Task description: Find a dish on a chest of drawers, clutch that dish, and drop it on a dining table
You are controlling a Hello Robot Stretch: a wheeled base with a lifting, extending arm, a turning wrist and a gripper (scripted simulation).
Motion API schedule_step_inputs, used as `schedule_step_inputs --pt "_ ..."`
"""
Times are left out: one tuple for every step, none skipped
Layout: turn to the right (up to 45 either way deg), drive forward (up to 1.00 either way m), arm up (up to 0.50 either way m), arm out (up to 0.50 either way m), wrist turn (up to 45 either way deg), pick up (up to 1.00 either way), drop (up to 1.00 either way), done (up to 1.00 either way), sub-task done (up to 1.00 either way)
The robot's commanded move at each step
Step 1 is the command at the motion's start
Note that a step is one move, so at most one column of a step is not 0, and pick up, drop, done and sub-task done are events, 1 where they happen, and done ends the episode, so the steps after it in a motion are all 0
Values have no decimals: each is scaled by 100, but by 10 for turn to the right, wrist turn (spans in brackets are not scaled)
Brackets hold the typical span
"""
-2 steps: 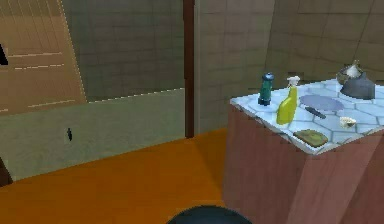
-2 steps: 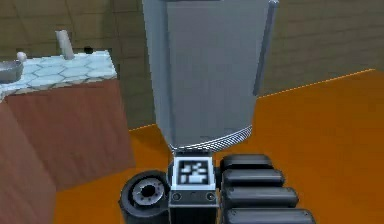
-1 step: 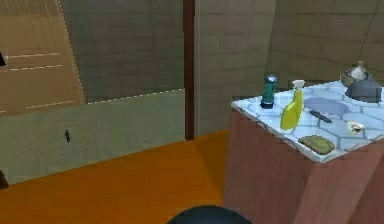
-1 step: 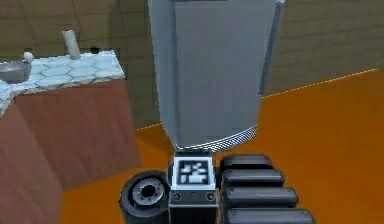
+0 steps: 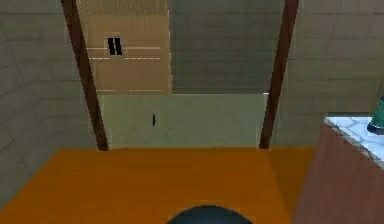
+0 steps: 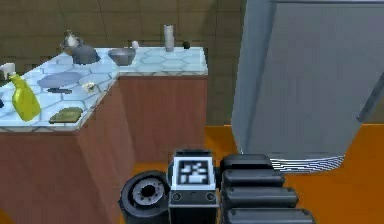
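Dish (image 6: 58, 80) is our best word for the flat grey round thing lying on the counter (image 6: 185, 62) in the arm side view, on the counter's left wing; we cannot tell whether it is the task's own dish. Nearer on that same counter top stand a yellow bottle (image 6: 25, 100) at the left end and a flat greenish thing (image 6: 66, 116) by the front edge. At the counter's back corner stands a grey kettle-like shape (image 6: 76, 48), and along its back wing a grey bowl (image 6: 121, 57) and a pale upright container (image 6: 170, 38). The counter has a pale tiled top and reddish-brown fronts. Right of the counter, apart from it, rises a big grey fridge (image 6: 310, 80) on the orange floor (image 6: 215, 140). Below the counter, at the bottom edge, we see the arm (image 6: 255, 190), a white marker square (image 6: 195, 172) and, left of it, the pincer (image 6: 145, 197) as a dark round body. Its fingers we cannot make out, so we cannot tell how they stand or whether it holds anything.

In the forward view the counter (image 5: 355, 140) comes in at the right edge, with a teal bottle (image 5: 377, 115) on its top. Left of the counter the orange floor runs to a doorway with dark brown posts (image 5: 88, 80). Beyond it we see a pale green floor and a wooden panel (image 5: 125, 45).
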Motion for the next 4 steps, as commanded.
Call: schedule_step_inputs --pt "0 100 0 0 0 0 0 0 0" --pt "0 100 0 0 0 0 0 0 0" --pt "-60 0 0 0 0 0 0 0 0" --pt "0 25 0 0 0 0 0 0 0"
